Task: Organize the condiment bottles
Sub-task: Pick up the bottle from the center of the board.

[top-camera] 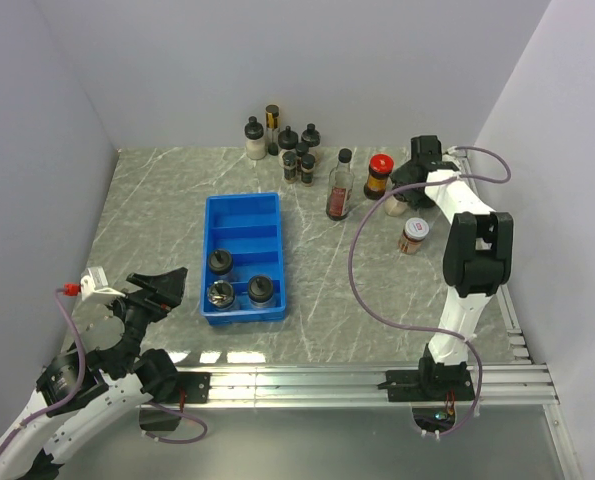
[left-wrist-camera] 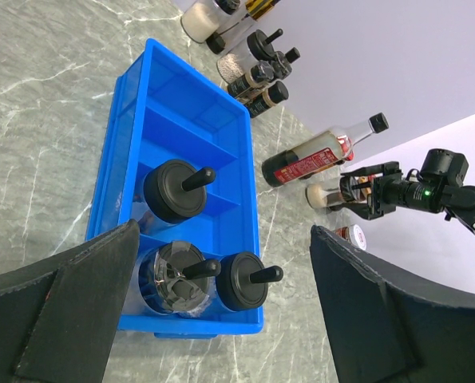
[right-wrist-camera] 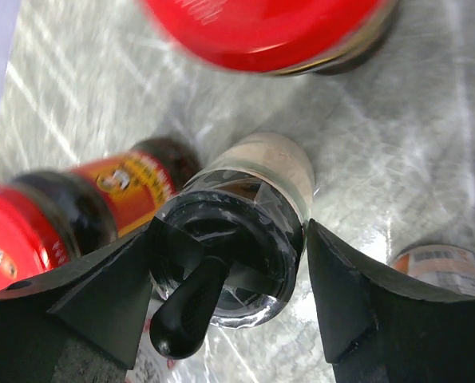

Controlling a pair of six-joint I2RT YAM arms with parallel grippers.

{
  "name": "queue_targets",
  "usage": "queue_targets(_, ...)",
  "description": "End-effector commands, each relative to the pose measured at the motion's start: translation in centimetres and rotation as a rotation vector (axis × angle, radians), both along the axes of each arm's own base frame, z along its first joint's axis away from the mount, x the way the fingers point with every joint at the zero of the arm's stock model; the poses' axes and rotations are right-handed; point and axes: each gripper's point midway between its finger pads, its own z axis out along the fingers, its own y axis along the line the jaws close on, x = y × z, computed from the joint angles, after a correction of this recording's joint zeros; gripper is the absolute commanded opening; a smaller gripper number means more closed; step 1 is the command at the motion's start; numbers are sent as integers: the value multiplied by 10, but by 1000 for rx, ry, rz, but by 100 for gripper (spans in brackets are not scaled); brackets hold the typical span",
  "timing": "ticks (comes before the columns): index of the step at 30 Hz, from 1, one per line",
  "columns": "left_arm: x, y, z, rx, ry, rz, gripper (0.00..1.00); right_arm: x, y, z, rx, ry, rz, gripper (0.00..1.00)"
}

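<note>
While the left gripper (left-wrist-camera: 223,231) hangs wide open and empty by the blue tray (top-camera: 208,255) near left, the right gripper (right-wrist-camera: 229,231) straddles a black-capped jar (right-wrist-camera: 279,163) far right; whether it grips, I cannot tell.

A blue compartment tray (top-camera: 243,214) sits left of centre on the grey marbled counter (top-camera: 377,290), lengthwise toward the pale back wall (top-camera: 307,60).

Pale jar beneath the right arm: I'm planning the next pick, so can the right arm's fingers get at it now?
Probably yes. In the right wrist view the fingers flank the black cap of the pale jar. The red-capped bottle stands behind, clear of the gap.
</note>
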Motion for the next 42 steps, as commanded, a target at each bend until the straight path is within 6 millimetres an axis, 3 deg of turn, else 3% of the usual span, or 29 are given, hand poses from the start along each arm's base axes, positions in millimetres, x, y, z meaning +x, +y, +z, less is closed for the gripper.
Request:
queue_targets(1, 0, -1, 6, -36, -16, -1, 93, 17, 28, 43, 21, -126, 162, 44)
queue_targets(3, -1, -1, 8, -43, -17, -3, 93, 19, 39, 44, 6, -111, 249, 40)
queue_targets(8, -4, 3, 11, -72, -31, -6, 93, 16, 60, 36, -13, -64, 372, 13)
queue_targets(15, -5, 3, 12, -77, -32, -7, 93, -6, 74, 36, -48, -29, 439, 10)
queue_targets(16, -5, 3, 12, -75, -30, -7, 93, -13, 76, 30, -49, -14, 453, 2)
queue_targets(17, -5, 3, 12, -76, -31, -7, 93, -17, 81, 29, -53, -10, 469, 0)
queue_targets(29, -3, 2, 11, -67, -27, -1, 93, -82, 87, 49, -128, -64, 529, 0)
queue_targets(30, -3, 2, 10, -65, -25, -2, 93, -87, 92, 61, -122, -96, 549, 0)
queue_targets(35, -2, 2, 9, -53, -22, 3, 93, -123, 117, 68, -136, -142, 676, 0)
queue_targets(36, -2, 2, 9, -53, -23, 3, 93, -130, 121, 80, -144, -182, 694, 0)
queue_targets(37, -2, 2, 9, -51, -24, 3, 93, -137, 125, 81, -152, -188, 722, 0)
queue_targets(42, -2, 4, 12, -49, -30, 8, 93, -170, 173, 124, -169, -313, 889, 0)
